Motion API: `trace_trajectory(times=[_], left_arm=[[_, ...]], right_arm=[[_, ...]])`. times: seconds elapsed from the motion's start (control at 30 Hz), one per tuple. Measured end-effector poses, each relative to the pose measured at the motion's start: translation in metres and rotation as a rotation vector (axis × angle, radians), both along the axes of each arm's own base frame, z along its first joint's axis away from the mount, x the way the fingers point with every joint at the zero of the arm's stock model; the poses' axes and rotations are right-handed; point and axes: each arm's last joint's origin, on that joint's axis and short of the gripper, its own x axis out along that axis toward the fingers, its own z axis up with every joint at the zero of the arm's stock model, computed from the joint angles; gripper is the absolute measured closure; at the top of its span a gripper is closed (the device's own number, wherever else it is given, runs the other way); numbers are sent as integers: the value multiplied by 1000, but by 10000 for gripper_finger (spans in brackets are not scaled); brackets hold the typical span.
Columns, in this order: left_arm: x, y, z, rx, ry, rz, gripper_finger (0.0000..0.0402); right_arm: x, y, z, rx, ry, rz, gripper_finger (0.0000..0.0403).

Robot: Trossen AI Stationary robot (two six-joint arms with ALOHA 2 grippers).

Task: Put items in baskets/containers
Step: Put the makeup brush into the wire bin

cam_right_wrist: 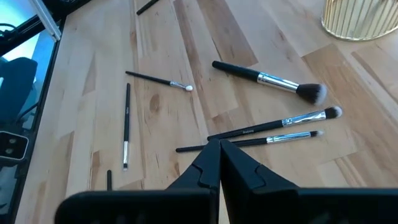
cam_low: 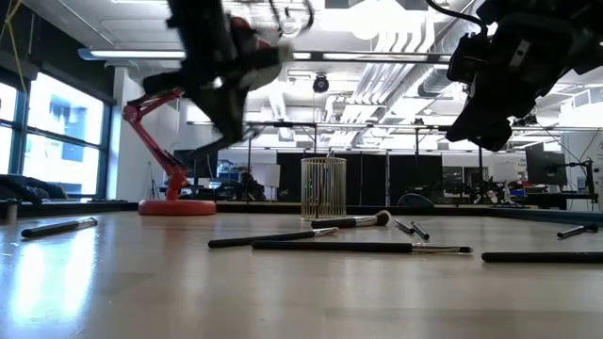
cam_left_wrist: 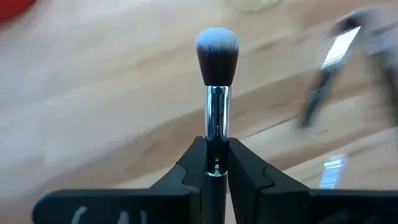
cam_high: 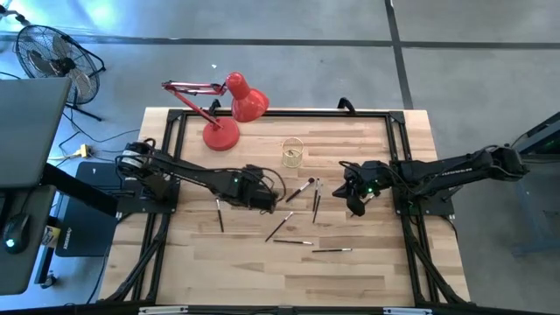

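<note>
Pinched upright between the left end effector's (cam_left_wrist: 216,168) fingers, a brush (cam_left_wrist: 216,93) points bristles-first toward the gold-coloured cup (cam_high: 292,152) beyond; right end effector (cam_right_wrist: 219,163) hovers pressed together.

table (cam_high: 367,262): pale wood planks, smooth, slight sheen in low view. held brush (cam_left_wrist: 217,68): matt black handle, polished chrome ferrule, soft dark bristles with pale tips. left gripper (cam_left_wrist: 216,169) fingers (cam_left_wrist: 244,171): matt black plastic. cup (cam_low: 323,187): looks like fine gold-coloured ribbing. lamp (cam_high: 229,109): glossy red finish.
</note>
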Motion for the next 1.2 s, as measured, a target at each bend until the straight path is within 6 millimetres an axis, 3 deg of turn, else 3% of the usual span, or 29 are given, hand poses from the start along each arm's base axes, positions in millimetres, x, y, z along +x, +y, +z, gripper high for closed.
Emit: trace_trajectory(times=[0.4, 0.63, 0.73, 0.8, 1.03, 1.13, 1.2], left_arm=[[3, -4, 3, 117, -5, -95, 369], [0, 20, -13, 72, -3, -168, 369], [-7, 29, -18, 77, -165, -157, 369], [-23, 32, -30, 98, -210, -155, 369], [-45, 47, -48, 354, -773, -240, 369], [-48, 60, -55, 503, -875, -310, 369], [-49, 70, -65, 591, -822, -364, 369]], right_arm=[[0, 1, 0, 46, 7, 19, 401], [0, 1, 0, 46, 8, 9, 401], [0, 1, 0, 47, 7, 8, 401], [0, 1, 0, 60, 9, -5, 399], [1, -1, 2, 26, -19, -56, 401], [3, -3, 5, -7, -51, -105, 399], [5, -4, 8, -25, -91, -135, 399]])
